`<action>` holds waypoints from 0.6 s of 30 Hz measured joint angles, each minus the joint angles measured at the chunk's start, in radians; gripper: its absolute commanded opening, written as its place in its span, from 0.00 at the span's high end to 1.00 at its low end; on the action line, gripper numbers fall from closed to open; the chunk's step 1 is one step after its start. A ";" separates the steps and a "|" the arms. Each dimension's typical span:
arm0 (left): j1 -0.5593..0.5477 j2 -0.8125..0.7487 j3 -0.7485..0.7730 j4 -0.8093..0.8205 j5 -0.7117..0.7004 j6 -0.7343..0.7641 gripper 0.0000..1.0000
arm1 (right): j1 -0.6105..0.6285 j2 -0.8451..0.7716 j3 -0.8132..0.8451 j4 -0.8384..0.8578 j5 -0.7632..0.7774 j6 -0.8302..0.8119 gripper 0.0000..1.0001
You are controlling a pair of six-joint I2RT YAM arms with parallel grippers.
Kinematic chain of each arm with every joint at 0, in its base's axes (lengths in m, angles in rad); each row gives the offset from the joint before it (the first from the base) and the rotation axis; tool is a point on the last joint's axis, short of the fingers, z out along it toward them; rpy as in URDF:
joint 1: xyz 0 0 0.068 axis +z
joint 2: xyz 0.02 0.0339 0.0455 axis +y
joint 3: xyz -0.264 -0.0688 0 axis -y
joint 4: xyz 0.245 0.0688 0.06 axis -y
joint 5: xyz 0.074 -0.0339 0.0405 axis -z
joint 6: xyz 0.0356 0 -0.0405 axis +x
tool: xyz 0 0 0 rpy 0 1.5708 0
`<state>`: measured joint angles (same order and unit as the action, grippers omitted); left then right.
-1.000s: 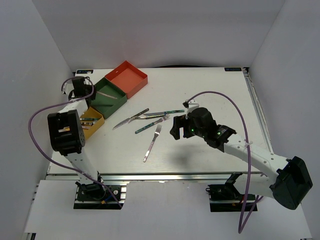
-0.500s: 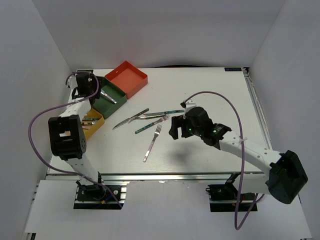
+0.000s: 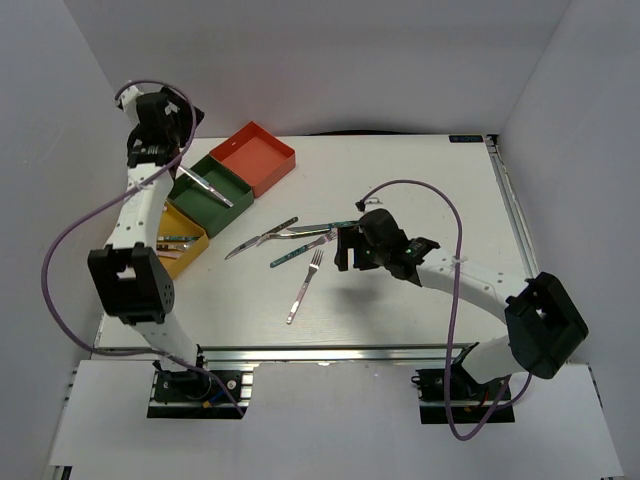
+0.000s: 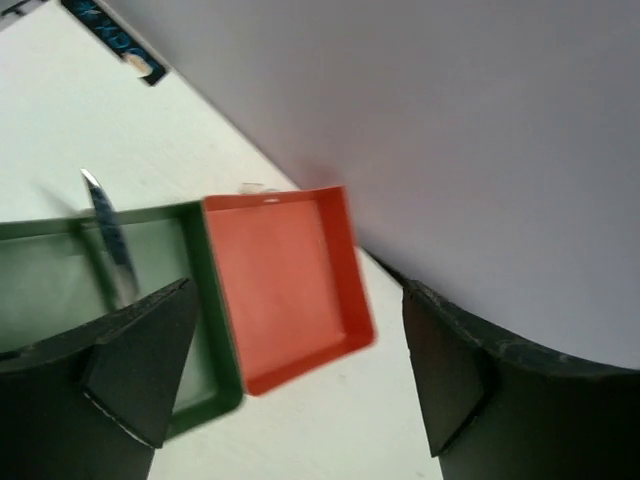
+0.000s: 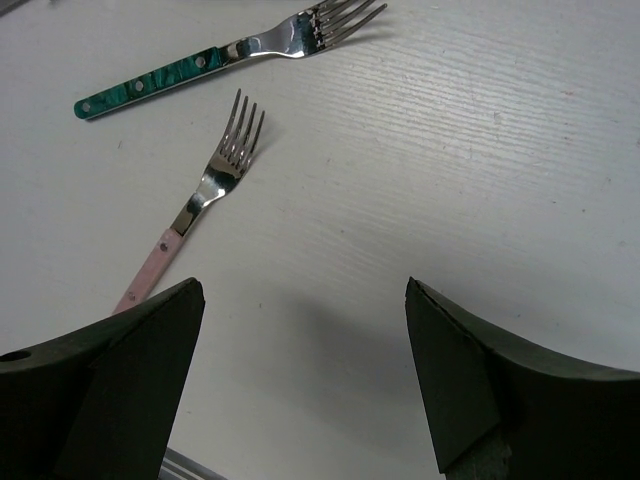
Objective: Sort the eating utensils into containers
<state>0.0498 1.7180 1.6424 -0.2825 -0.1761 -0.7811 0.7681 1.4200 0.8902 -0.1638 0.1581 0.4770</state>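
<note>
Sorting is partway done. A knife (image 3: 208, 188) lies in the green tray (image 3: 215, 172). A few utensils, too small to tell apart, sit in the yellow tray (image 3: 190, 255) at its 7 o'clock. The red tray (image 3: 255, 158), at its 1 o'clock, holds nothing.

The left gripper (image 4: 295, 360) hangs high over the trays with its fingers spread and nothing between them. I judge that it is between a drop and the next pick.

The rest of the utensils lie mid-table (image 3: 420, 170). There is a crossed cluster of knives (image 3: 262, 238), a teal fork (image 5: 170, 75) and a plain fork (image 5: 205, 200). The right gripper (image 5: 300, 340) hovers low, fingers released and empty, with both forks near it. In its wrist view the plain fork lies at 10 o'clock and the teal fork at 11.

The step in hand looks like the left arm going back to the knife in the green tray, while the right arm waits. A later fork pick by the right arm would call for shifting toward 10 o'clock, turning the wrist so the fingers straddle the thin handle crosswise, and descending until the tips touch the table before closing. The handle is flat and slick, so a shallow grasp could slip. I cannot tell which tray takes forks.
</note>
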 measured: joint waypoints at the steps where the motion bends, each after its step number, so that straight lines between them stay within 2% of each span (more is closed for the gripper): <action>1: 0.000 0.044 0.049 -0.034 -0.012 0.018 0.12 | 0.000 0.000 -0.006 0.007 -0.004 0.003 0.14; 6: -0.003 0.272 0.188 -0.191 -0.080 0.069 0.16 | 0.000 0.000 -0.026 0.011 -0.016 0.002 0.15; 11: -0.022 0.454 0.246 -0.315 -0.153 0.089 0.17 | 0.000 -0.008 -0.054 0.020 -0.023 -0.019 0.15; 18: -0.036 0.539 0.296 -0.377 -0.217 0.102 0.26 | 0.000 -0.020 -0.115 0.045 -0.042 -0.040 0.15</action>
<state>0.0139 2.2574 1.9388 -0.6598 -0.3927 -0.6788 0.7681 1.3998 0.7753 -0.1184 0.1162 0.4366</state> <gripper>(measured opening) 0.753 0.854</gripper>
